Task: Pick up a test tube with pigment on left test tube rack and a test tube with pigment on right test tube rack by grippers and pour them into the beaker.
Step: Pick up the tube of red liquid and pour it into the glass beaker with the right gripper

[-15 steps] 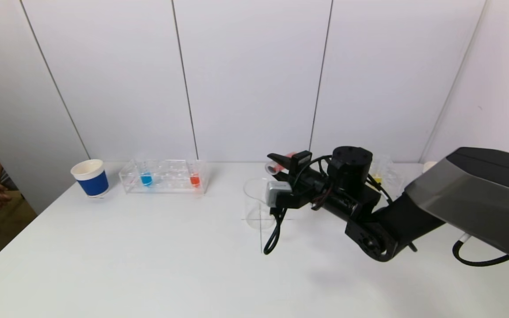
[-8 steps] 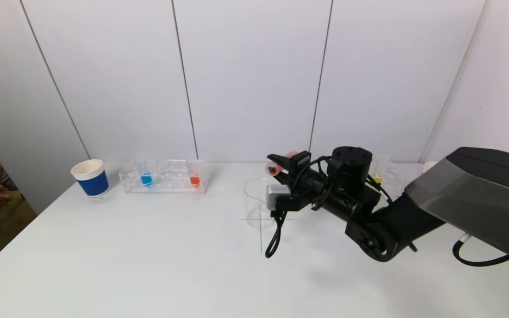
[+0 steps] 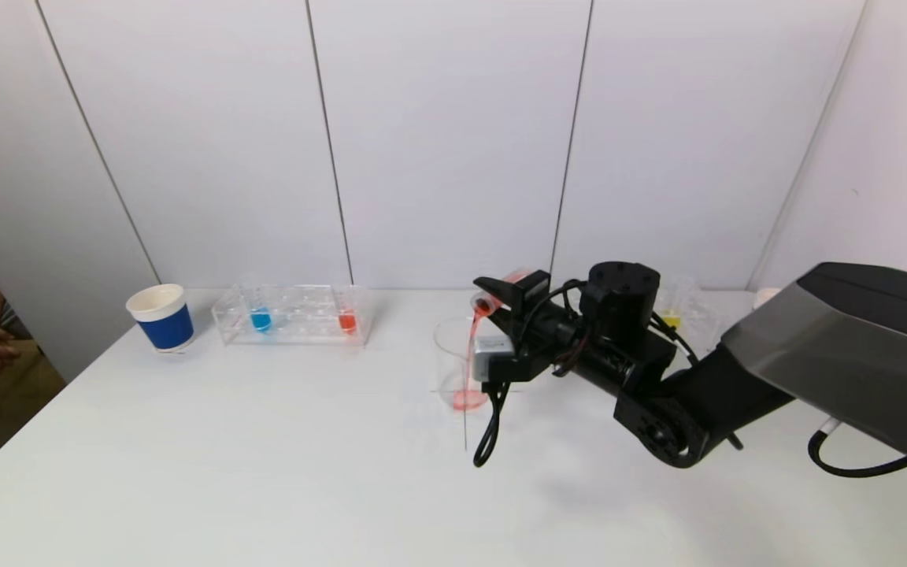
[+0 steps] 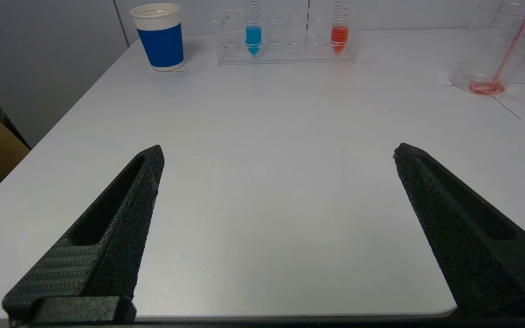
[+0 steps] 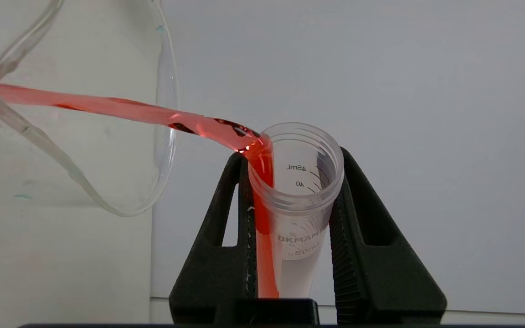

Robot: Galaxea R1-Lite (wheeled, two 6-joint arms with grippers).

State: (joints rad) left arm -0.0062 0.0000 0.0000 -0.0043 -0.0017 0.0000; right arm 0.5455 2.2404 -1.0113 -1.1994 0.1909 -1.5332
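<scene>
Desk (image 3: 264,472) white, carries all. Left rack (image 3: 296,315) far left of centre, holds blue tube (image 3: 260,317) and orange tube (image 3: 347,319), both upright. Beaker (image 3: 457,362) mid-desk. Right tool (image 3: 501,303) clamps tube (image 5: 296,191), long axis near horizontal, mouth over beaker rim; red stream (image 3: 471,346) falls into beaker, pooling at bottom. Pour underway, likely needs more tilt. Left tool (image 4: 276,182) wide, empty, well above near desk edge, nearer left rack.

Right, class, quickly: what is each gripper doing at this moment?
Left gripper: open, holding nothing, well above the table.
Right gripper: closed on the test tube, pouring red liquid into the beaker.
</scene>
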